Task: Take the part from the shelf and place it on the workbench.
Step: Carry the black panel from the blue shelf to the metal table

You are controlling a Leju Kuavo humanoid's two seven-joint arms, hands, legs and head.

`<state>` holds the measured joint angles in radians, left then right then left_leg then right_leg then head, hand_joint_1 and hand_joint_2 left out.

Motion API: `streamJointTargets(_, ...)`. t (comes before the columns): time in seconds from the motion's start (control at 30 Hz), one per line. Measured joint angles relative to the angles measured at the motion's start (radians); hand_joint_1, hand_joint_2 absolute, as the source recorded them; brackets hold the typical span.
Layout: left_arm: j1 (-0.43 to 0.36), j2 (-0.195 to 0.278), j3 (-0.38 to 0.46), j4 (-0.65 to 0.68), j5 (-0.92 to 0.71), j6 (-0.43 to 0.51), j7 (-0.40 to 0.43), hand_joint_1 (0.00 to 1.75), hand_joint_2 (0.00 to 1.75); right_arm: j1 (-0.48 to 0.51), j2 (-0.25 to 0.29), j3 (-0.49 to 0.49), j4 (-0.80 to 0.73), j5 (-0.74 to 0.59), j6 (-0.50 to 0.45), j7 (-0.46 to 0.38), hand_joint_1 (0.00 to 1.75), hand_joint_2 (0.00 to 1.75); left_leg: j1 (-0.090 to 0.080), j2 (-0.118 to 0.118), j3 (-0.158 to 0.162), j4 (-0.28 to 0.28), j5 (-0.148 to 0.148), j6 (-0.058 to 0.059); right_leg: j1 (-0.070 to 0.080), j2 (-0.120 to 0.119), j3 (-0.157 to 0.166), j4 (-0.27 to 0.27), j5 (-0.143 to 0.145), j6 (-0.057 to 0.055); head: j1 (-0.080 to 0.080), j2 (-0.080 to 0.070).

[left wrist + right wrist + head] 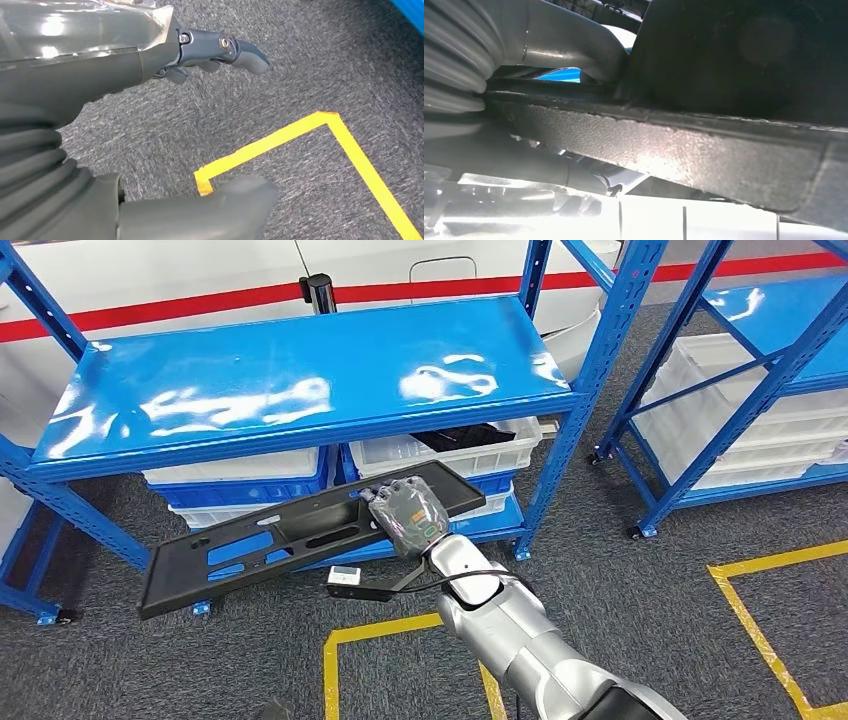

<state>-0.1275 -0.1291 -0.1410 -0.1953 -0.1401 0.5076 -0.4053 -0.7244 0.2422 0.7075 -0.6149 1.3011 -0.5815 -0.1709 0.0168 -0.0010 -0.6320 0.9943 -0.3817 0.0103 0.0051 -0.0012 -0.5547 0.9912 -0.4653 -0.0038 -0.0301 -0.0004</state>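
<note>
Two blue shelf units stand before us on grey carpet: the nearer shelf (300, 390), bare on its glossy upper deck, and a second rack (760, 360) to our right holding white crates (740, 430); beneath the nearer deck, white and blue bins (450, 455) sit on the lower level; next in size, the part (290, 535), a long flat black panel with cut-outs, carried clear of the shelf, tilted, in front of the lower level; our right hand (405, 515) grips it near its right end, fingers wrapped over the edge; our left hand (220, 50) hangs over carpet, fingers apart, holding nothing; yellow floor tape (385, 635) marks the carpet.
</note>
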Motion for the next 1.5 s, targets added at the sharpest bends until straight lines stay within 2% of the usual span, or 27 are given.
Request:
streamJointTargets(0.13,0.0,0.0,0.0,0.0,-0.002,0.0,0.011,0.0,1.75,0.0,0.001,0.0,0.0,0.0,-0.004,0.0,1.75,1.75,-0.001,-0.001,-0.003,0.003,0.0,0.004,-0.005,0.0,0.001,-0.003,0.004,0.005,0.0,0.0)
streamJointTargets(0.23,-0.001,-0.001,0.0,0.0,-0.015,0.006,0.041,0.0,1.75,-0.002,0.005,-0.003,-0.001,0.0,-0.016,0.0,1.75,1.75,0.003,0.002,0.007,-0.029,0.024,0.025,-0.005,0.001,-0.004,-0.002,0.0,0.019,0.0,0.0)
streamJointTargets(0.3,-0.004,-0.003,0.0,0.0,-0.024,0.013,0.059,0.0,1.75,-0.003,0.005,-0.005,-0.001,0.001,-0.026,0.0,1.75,1.75,0.01,0.007,0.01,-0.056,0.044,0.033,-0.007,0.002,-0.034,0.067,-0.052,0.014,0.003,0.0)
streamJointTargets(0.37,-0.006,-0.004,0.0,0.0,-0.029,0.012,0.071,0.0,1.75,-0.001,0.003,-0.007,0.001,0.001,-0.03,0.0,1.75,1.75,0.012,0.008,-0.001,-0.058,0.054,0.03,-0.017,0.002,-0.079,0.19,-0.117,0.014,0.004,0.0)
streamJointTargets(0.43,-0.006,-0.004,0.0,0.0,-0.032,0.007,0.08,0.0,1.75,0.004,0.0,-0.008,0.003,0.002,-0.031,0.002,1.75,1.75,0.018,0.009,-0.018,-0.053,0.063,0.018,-0.031,0.002,-0.087,0.242,-0.135,0.033,0.005,0.0)
streamJointTargets(0.47,-0.007,-0.005,-0.001,0.0,-0.034,0.004,0.083,0.0,1.75,0.005,-0.001,-0.008,0.004,0.003,-0.031,0.002,1.75,1.75,0.024,0.009,-0.028,-0.047,0.067,0.011,-0.039,0.001,-0.063,0.212,-0.121,0.049,0.004,0.0)
streamJointTargets(0.53,-0.01,-0.005,-0.002,0.0,-0.041,0.003,0.086,0.0,1.75,0.004,-0.001,-0.008,0.004,0.005,-0.031,0.003,1.75,1.75,0.035,0.009,-0.053,-0.028,0.075,-0.008,-0.054,0.003,0.014,0.09,-0.088,0.083,0.005,0.0)
streamJointTargets(0.57,-0.011,-0.005,-0.002,0.0,-0.044,0.002,0.088,0.0,1.75,0.004,0.0,-0.008,0.004,0.005,-0.031,0.003,1.75,1.75,0.037,0.008,-0.063,-0.018,0.079,-0.019,-0.055,0.006,0.037,0.052,-0.074,0.091,0.009,0.0)
streamJointTargets(0.6,-0.012,-0.005,-0.002,0.0,-0.045,0.001,0.089,0.0,1.75,0.004,0.0,-0.008,0.004,0.005,-0.03,0.003,1.75,1.75,0.037,0.005,-0.071,-0.01,0.083,-0.029,-0.055,0.009,0.043,0.035,-0.07,0.09,0.01,0.0)
streamJointTargets(0.63,-0.012,-0.005,-0.003,0.0,-0.046,-0.001,0.091,0.0,1.75,0.004,0.001,-0.009,0.004,0.005,-0.03,0.003,1.75,1.75,0.035,0.002,-0.076,-0.007,0.091,-0.037,-0.052,0.012,0.033,0.046,-0.068,0.082,0.01,0.0)
streamJointTargets(0.7,-0.009,-0.006,-0.003,0.001,-0.046,-0.004,0.095,0.0,1.75,0.005,0.003,-0.009,0.005,0.005,-0.03,0.003,1.75,1.75,0.04,0.0,-0.083,-0.01,0.108,-0.046,-0.053,0.011,0.009,0.057,-0.056,0.055,0.005,0.0)
streamJointTargets(0.73,-0.007,-0.006,-0.004,0.002,-0.046,-0.005,0.097,0.0,1.75,0.006,0.006,-0.008,0.005,0.005,-0.03,0.003,1.75,1.75,0.044,0.001,-0.091,-0.004,0.096,-0.048,-0.051,0.01,-0.001,0.06,-0.046,0.041,0.002,0.0)
streamJointTargets(0.8,-0.003,-0.006,-0.004,0.003,-0.047,-0.006,0.101,0.0,1.75,0.006,0.011,-0.008,0.006,0.006,-0.03,0.003,1.75,1.75,0.046,0.004,-0.121,0.07,0.008,-0.046,-0.044,0.007,-0.03,0.06,-0.022,0.013,-0.005,0.0)
streamJointTargets(0.87,-0.002,-0.006,-0.004,0.003,-0.048,-0.008,0.103,0.0,1.75,0.007,0.013,-0.008,0.007,0.006,-0.03,0.004,1.75,1.75,0.039,0.003,-0.157,0.22,-0.115,-0.036,-0.031,0.006,-0.062,0.061,0.004,-0.002,-0.008,0.0)
streamJointTargets(0.9,-0.002,-0.006,-0.004,0.003,-0.048,-0.01,0.103,0.0,1.75,0.008,0.013,-0.008,0.007,0.006,-0.029,0.004,1.75,1.75,0.033,0.003,-0.163,0.287,-0.148,-0.031,-0.024,0.005,-0.078,0.061,0.016,-0.006,-0.008,0.0)
streamJointTargets(0.93,-0.002,-0.006,-0.004,0.003,-0.049,-0.012,0.103,0.0,1.75,0.009,0.013,-0.008,0.008,0.006,-0.029,0.004,1.75,1.75,0.028,0.003,-0.154,0.328,-0.159,-0.023,-0.017,0.005,-0.094,0.062,0.028,-0.009,-0.008,0.0)
streamJointTargets(0.97,-0.002,-0.006,-0.004,0.003,-0.049,-0.014,0.103,0.0,1.75,0.01,0.013,-0.008,0.008,0.006,-0.029,0.004,1.75,1.75,0.021,0.003,-0.127,0.335,-0.15,-0.013,-0.01,0.005,-0.108,0.062,0.039,-0.011,-0.008,0.0)
streamJointTargets(1.03,-0.004,-0.006,-0.004,0.002,-0.049,-0.016,0.103,0.0,1.75,0.011,0.014,-0.008,0.008,0.007,-0.029,0.006,1.75,1.75,0.003,0.001,-0.023,0.248,-0.127,0.02,-0.001,0.005,-0.128,0.062,0.06,-0.013,-0.007,0.0)
streamJointTargets(1.1,-0.008,-0.003,-0.004,-0.001,-0.05,-0.017,0.101,0.0,1.75,0.009,0.016,-0.009,0.007,0.007,-0.029,0.008,1.75,1.75,-0.013,0.001,0.082,0.115,-0.151,0.048,0.002,0.004,-0.137,0.059,0.079,-0.007,-0.006,0.0)
streamJointTargets(1.13,-0.01,-0.002,-0.004,-0.002,-0.051,-0.017,0.1,0.0,1.75,0.007,0.018,-0.009,0.006,0.007,-0.029,0.009,1.75,1.75,-0.02,0.001,0.107,0.072,-0.165,0.056,-0.001,0.003,-0.138,0.056,0.089,-0.002,-0.007,0.0)
streamJointTargets(1.2,-0.012,-0.002,-0.004,-0.002,-0.053,-0.018,0.098,0.0,1.75,0.005,0.021,-0.009,0.006,0.007,-0.029,0.009,1.75,1.75,-0.028,0.003,0.109,0.039,-0.151,0.058,-0.003,0.002,-0.136,0.041,0.112,0.012,-0.009,0.0)
streamJointTargets(1.27,-0.012,-0.002,-0.004,-0.002,-0.053,-0.02,0.097,0.0,1.75,0.004,0.021,-0.009,0.007,0.007,-0.029,0.008,1.75,1.75,-0.023,0.008,0.101,0.008,-0.109,0.058,0.001,0.003,-0.149,0.047,0.096,0.014,-0.009,0.0)
streamJointTargets(1.3,-0.012,-0.002,-0.003,-0.002,-0.052,-0.021,0.097,0.0,1.75,0.004,0.019,-0.009,0.007,0.006,-0.028,0.008,1.75,1.75,-0.019,0.01,0.093,-0.005,-0.085,0.056,0.003,0.003,-0.162,0.074,0.061,0.011,-0.006,0.0)
streamJointTargets(1.37,-0.012,-0.002,-0.003,-0.002,-0.051,-0.023,0.097,0.0,1.75,0.003,0.016,-0.009,0.007,0.006,-0.028,0.007,1.75,1.75,-0.014,0.011,0.063,-0.015,-0.048,0.056,-0.003,0.003,-0.191,0.185,-0.035,0.005,0.0,0.0)
streamJointTargets(1.4,-0.012,-0.003,-0.003,-0.002,-0.05,-0.023,0.097,0.0,1.75,0.004,0.016,-0.009,0.008,0.005,-0.027,0.007,1.75,1.75,-0.013,0.013,0.044,-0.015,-0.033,0.052,-0.009,0.003,-0.2,0.248,-0.064,0.011,0.002,0.0)
streamJointTargets(1.43,-0.011,-0.003,-0.003,-0.002,-0.049,-0.023,0.097,0.0,1.75,0.005,0.015,-0.009,0.008,0.005,-0.027,0.006,1.75,1.75,-0.012,0.014,0.025,-0.014,-0.018,0.049,-0.015,0.003,-0.197,0.295,-0.073,0.023,0.003,0.0)
streamJointTargets(1.5,-0.011,-0.004,-0.003,-0.002,-0.047,-0.023,0.097,0.0,1.75,0.006,0.016,-0.009,0.009,0.006,-0.026,0.006,1.75,1.75,-0.008,0.016,-0.013,-0.01,0.009,0.038,-0.027,0.003,-0.148,0.296,-0.044,0.055,0.003,0.0)
